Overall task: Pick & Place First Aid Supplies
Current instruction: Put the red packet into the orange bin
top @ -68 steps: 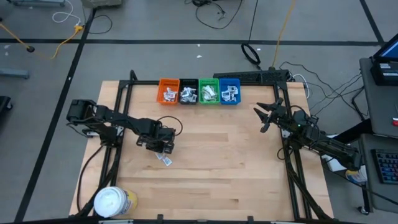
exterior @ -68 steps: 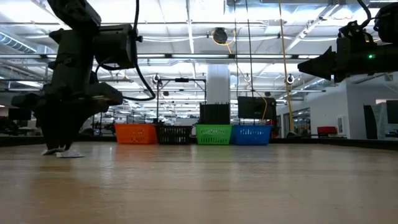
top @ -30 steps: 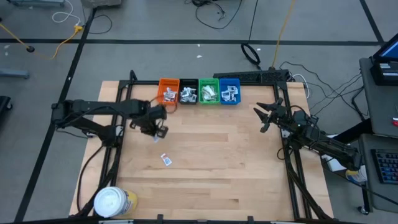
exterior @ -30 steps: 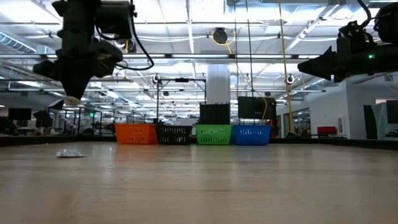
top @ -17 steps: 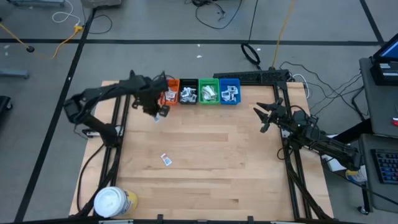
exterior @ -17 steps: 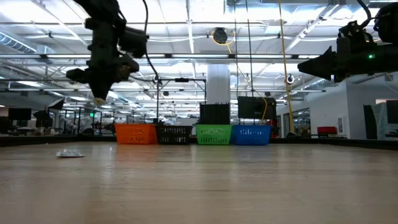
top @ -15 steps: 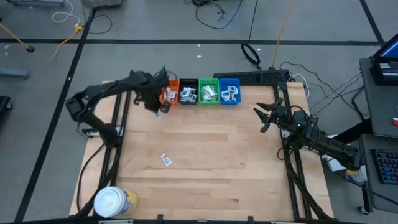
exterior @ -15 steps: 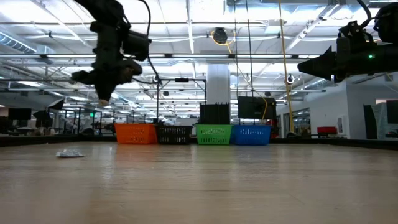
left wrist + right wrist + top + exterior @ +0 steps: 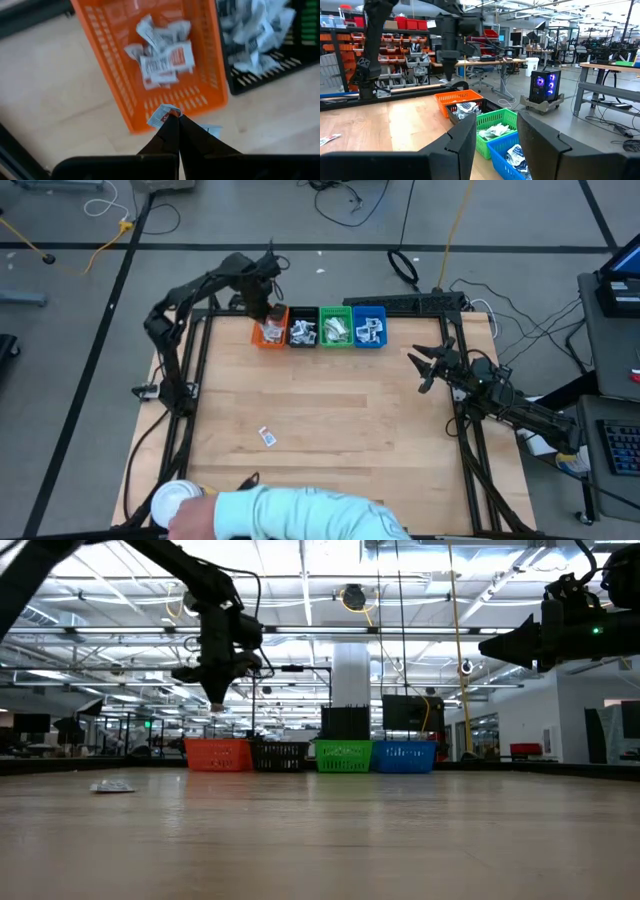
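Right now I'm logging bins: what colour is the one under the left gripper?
Orange bin, clearest in the left wrist view, below the left gripper.

Orange bin [image 9: 150,60], black bin [image 9: 302,328], green bin [image 9: 335,327], blue bin [image 9: 369,327]; white packets [image 9: 162,60], red-printed.

Left arm stretches toward twelve o'clock, left gripper [image 9: 271,308] pinched tight, pointing down. Right arm waits at three o'clock, right gripper [image 9: 424,365] partly open.
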`<state>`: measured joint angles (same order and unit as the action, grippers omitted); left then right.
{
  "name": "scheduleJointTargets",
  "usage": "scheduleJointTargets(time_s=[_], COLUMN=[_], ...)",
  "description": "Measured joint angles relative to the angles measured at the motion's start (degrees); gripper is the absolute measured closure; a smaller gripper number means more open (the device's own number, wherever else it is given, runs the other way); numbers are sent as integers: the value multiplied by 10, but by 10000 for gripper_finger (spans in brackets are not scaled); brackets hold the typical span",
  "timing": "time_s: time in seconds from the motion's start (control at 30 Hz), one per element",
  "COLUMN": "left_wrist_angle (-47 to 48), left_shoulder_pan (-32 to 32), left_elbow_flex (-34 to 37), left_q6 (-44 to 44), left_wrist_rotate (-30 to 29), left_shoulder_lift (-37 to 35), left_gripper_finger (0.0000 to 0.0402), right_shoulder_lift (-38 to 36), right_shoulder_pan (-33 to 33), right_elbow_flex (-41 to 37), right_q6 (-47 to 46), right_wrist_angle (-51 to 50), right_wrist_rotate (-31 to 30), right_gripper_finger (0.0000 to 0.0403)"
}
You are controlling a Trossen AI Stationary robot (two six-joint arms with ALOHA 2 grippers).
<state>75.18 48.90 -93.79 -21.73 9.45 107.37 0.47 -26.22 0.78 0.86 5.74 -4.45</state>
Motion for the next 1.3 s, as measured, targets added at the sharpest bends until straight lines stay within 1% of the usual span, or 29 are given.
scheduleJointTargets(time_s=[0.13,0.23,0.33,0.4,0.5,0.73,0.97,1.17,1.23,1.3], left_wrist_angle=[14,12,12,10,6,-18,-17,-17,-17,-17], left_shoulder_pan=[19,23,25,25,25,24,22,-11,-25,-38], left_elbow_flex=[-53,-69,-69,-69,-69,-69,-68,-69,-69,-68], left_q6=[18,17,7,6,6,3,9,73,122,192], left_wrist_rotate=[0,-1,-21,-46,-65,-66,-65,-60,-60,-60], left_shoulder_lift=[44,60,70,77,94,120,110,68,57,45], left_gripper_finger=[401,399,386,373,352,321,299,293,293,293], right_shoulder_lift=[0,0,0,0,0,0,0,0,0,0], right_shoulder_pan=[0,0,0,0,0,0,0,0,0,0], right_elbow_flex=[0,0,0,0,0,0,0,0,0,0], right_q6=[0,0,0,0,0,0,0,0,0,0], right_wrist_angle=[0,0,0,0,0,0,0,0,0,0], right_wrist_rotate=[0,0,0,0,0,0,0,0,0,0], right_gripper_finger=[264,264,264,264,264,264,264,264,264,264])
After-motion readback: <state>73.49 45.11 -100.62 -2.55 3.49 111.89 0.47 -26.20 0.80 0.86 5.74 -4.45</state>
